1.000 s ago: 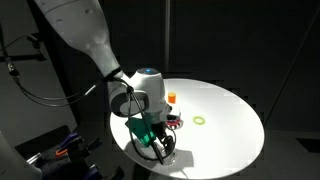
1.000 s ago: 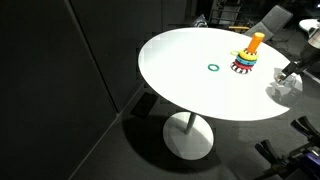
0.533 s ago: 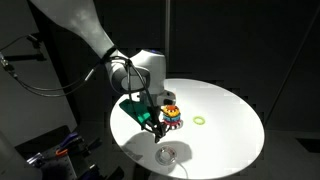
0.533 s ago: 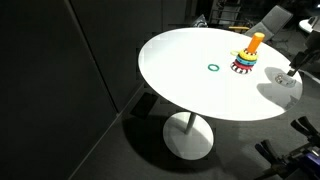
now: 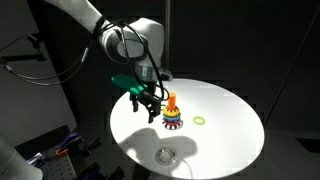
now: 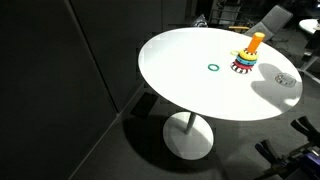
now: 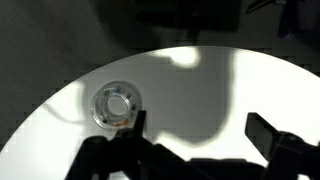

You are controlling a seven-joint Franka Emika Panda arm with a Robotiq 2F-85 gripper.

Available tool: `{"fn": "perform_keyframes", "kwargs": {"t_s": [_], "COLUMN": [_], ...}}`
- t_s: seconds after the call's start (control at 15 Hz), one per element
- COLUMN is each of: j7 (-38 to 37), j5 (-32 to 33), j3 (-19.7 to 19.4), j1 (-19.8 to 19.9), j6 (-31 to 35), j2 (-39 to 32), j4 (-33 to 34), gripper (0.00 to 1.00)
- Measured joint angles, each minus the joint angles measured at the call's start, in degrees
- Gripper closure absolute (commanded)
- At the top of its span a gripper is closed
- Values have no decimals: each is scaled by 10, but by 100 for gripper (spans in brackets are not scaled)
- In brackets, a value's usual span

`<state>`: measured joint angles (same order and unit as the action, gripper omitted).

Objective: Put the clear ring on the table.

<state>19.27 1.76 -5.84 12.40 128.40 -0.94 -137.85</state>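
Observation:
The clear ring (image 5: 167,154) lies flat on the round white table (image 5: 225,125) near its front edge; it also shows in an exterior view (image 6: 285,80) and in the wrist view (image 7: 116,103). My gripper (image 5: 148,108) is open and empty, raised above the table, up and to the left of the ring. In the wrist view its dark fingers (image 7: 200,140) are spread wide with only the table between them.
A ring stack toy (image 5: 172,114) with an orange post and coloured rings stands near the table's middle, close to my gripper; it also shows in an exterior view (image 6: 247,55). A yellow-green ring (image 5: 200,120) lies flat beyond it, also seen in an exterior view (image 6: 213,68). Surroundings are dark.
My gripper let go of the clear ring on the table near the front edge, then rose and pulled back up and away from it. The ring stays where it was left.

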Motion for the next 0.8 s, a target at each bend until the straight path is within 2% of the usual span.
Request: {"fn": "perform_keyframes", "kwargs": {"t_s": [0.4, 0.8], "j7": [0, 0], "j5": [0, 0], "j3": [-1, -6], "j1": [-24, -33], "j6": [-25, -25], "j2": [67, 82], "j4": [-1, -3], "gripper": [0, 0]}}
